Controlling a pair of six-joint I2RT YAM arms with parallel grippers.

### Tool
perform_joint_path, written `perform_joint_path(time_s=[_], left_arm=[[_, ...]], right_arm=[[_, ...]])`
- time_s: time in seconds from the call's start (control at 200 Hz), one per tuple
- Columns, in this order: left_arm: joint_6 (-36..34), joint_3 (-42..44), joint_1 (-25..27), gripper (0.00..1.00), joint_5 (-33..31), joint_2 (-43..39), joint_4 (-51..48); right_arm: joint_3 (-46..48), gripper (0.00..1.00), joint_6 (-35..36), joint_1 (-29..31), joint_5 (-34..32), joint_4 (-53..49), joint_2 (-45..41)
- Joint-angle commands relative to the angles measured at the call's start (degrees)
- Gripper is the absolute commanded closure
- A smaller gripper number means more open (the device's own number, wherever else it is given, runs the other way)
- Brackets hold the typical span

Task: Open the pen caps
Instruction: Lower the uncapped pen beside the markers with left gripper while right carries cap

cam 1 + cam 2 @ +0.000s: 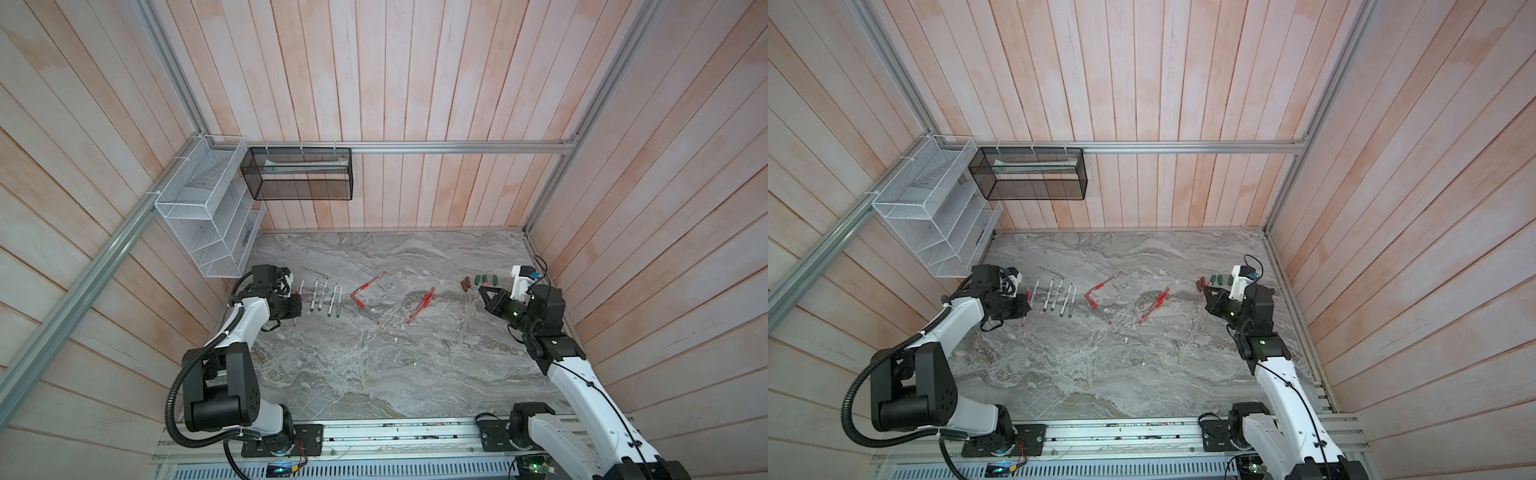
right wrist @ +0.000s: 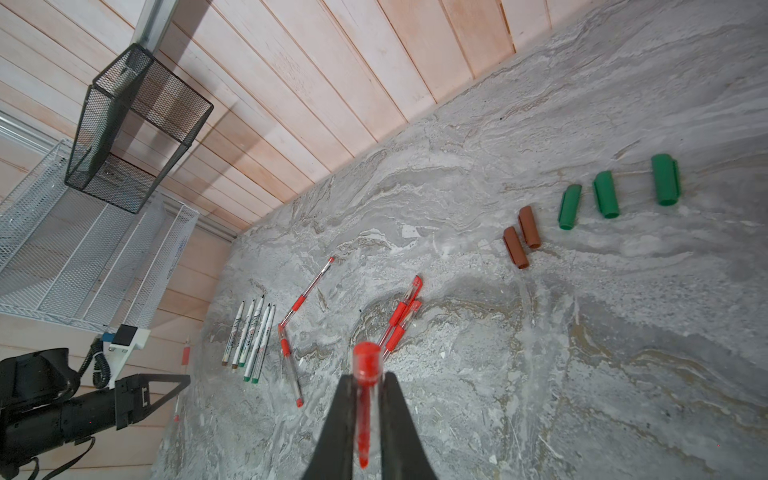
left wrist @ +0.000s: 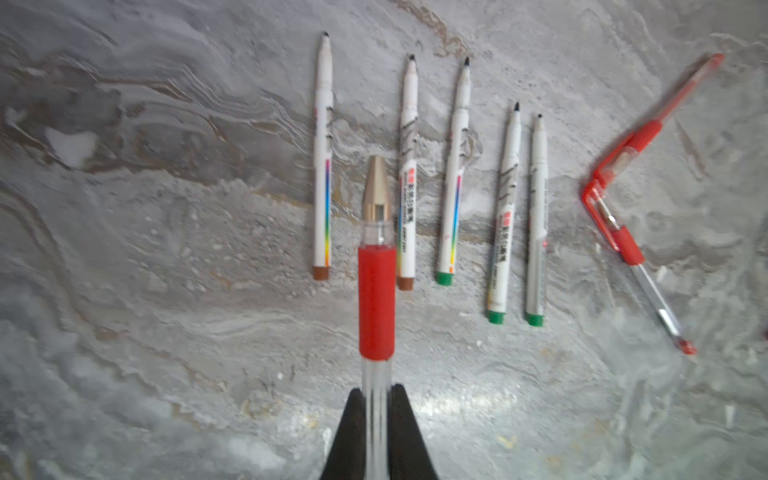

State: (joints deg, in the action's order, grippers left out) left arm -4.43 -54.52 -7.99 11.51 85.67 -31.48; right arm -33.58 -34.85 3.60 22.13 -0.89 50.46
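Gripping uncapped red pen (image 3: 376,299), left pincer (image 3: 376,390) just beside marker row (image 3: 455,166); right pincer (image 2: 368,378) clamps red cap (image 2: 367,360), well apart from that row; brown caps (image 2: 530,226), green caps (image 2: 606,194) likewise.

Grey marble tabletop (image 1: 374,374), black mesh basket (image 1: 299,183), white wire rack (image 1: 199,212), wood-plank walls (image 1: 415,83)

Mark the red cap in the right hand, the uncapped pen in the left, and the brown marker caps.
Red clipped plastic pen cap (image 2: 367,360): right wrist view, round far end.
Clear-barrelled pen with red rubber grip (image 3: 376,299): left wrist view, mid-grip.
Brown plastic marker caps (image 2: 529,227): right wrist view, one cap's side.
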Motion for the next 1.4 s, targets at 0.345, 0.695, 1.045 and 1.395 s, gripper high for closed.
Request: perform_joint_path(time_s=[0.345,0.695,1.045,1.395], left_arm=[[-6.04,-12.84,-3.16,1.00,-11.13,15.79,4.71],[-8.23,-16.18,-4.05,1.00,-9.96,23.95,5.03],[-9.37,-16.62,-6.42,1.00,-14.06,26.82,6.48],[-10.60,-16.54,-6.95,0.67,-15.81,26.77,7.60]], right_arm=[[-0.81,1.00,5.77,-0.91,0.21,-8.05,0.26],[2.42,1.00,5.40,-1.05,0.23,-7.82,-0.48],[2.56,1.00,6.11,-1.17,-0.38,-11.05,-1.30],[3.10,1.00,7.03,-1.25,-2.77,-14.12,-1.99]])
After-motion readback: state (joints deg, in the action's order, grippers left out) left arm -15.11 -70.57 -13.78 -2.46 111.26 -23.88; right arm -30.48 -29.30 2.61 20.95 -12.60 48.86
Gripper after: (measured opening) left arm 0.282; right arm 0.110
